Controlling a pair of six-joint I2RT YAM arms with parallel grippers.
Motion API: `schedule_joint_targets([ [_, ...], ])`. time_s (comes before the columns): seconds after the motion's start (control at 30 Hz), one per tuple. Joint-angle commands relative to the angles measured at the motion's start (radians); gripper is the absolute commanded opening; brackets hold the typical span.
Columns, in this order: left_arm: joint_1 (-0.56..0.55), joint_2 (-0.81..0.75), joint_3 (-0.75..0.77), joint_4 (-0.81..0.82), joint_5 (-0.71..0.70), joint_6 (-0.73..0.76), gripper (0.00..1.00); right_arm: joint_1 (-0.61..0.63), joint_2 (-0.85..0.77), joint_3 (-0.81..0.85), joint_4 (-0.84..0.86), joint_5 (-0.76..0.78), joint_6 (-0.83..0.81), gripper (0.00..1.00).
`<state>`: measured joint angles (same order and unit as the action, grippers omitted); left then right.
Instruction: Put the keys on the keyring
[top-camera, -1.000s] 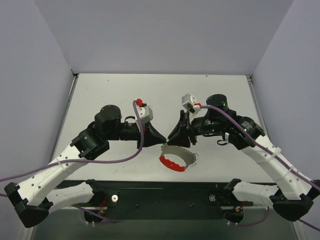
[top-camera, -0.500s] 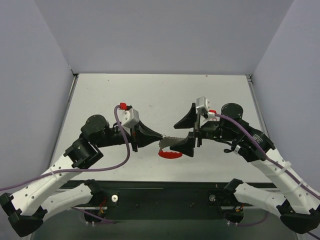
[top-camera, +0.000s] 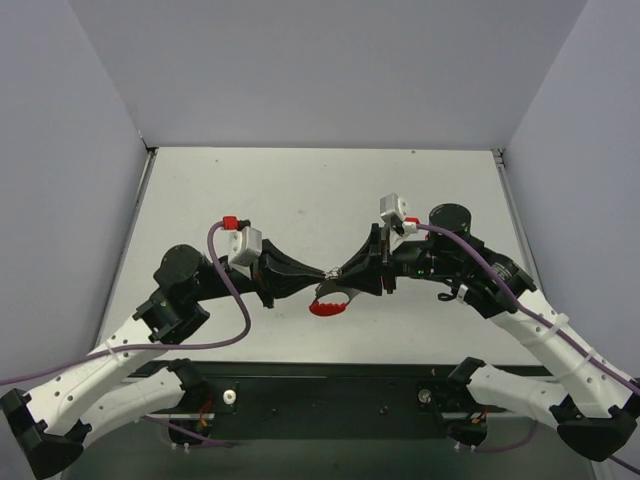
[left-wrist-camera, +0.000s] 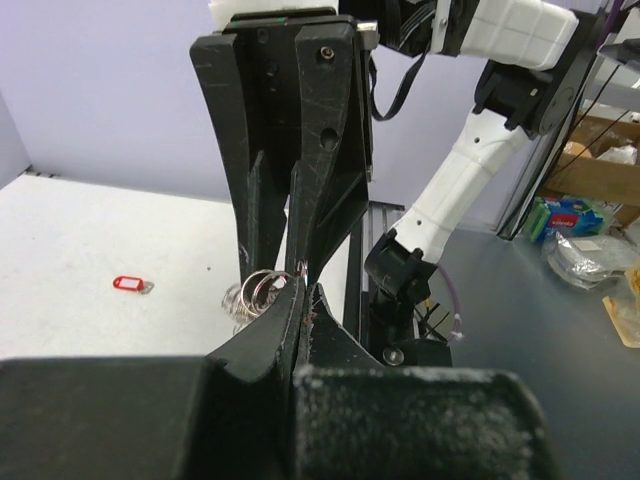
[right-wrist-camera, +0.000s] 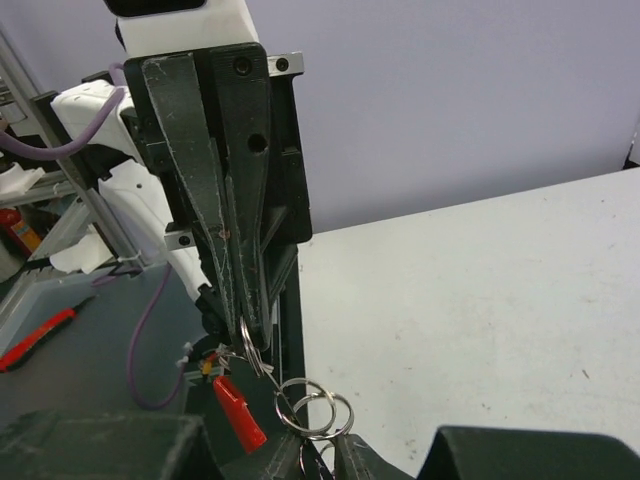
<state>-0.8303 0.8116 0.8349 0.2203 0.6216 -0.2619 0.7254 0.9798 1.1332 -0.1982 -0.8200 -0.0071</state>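
While both arms meet tip to tip above the bench (top-camera: 300, 190), I see the left gripper (top-camera: 318, 273) pressed together on a small silver ring of the keyring (top-camera: 327, 307), which hangs under the tips, red arc lowest. The right gripper (top-camera: 341, 270) is nearly closed, pinching the neighbouring rings. One red-tagged key (left-wrist-camera: 132, 284) lies on the bench, well apart.

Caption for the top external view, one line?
Left gripper and right gripper meet tip to tip over the table, the keyring hanging between them.
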Motion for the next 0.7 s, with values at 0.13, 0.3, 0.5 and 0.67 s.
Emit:
schedule_joint_targets([
  [0.13, -0.004, -0.003, -0.014, 0.269, 0.061, -0.089, 0.00, -0.011, 0.014, -0.026, 0.080, -0.047, -0.014, 0.14],
  [0.3, -0.004, 0.027, -0.030, 0.373, 0.098, -0.152, 0.00, -0.011, 0.028, -0.026, 0.105, -0.039, 0.004, 0.27],
  [0.5, -0.003, 0.043, -0.008, 0.321, 0.101, -0.140, 0.00, -0.021, -0.009, -0.049, 0.125, 0.033, 0.007, 0.75],
  [0.67, -0.001, -0.018, -0.034, 0.264, -0.011, -0.082, 0.00, -0.044, -0.118, -0.087, 0.181, 0.058, 0.036, 0.84],
])
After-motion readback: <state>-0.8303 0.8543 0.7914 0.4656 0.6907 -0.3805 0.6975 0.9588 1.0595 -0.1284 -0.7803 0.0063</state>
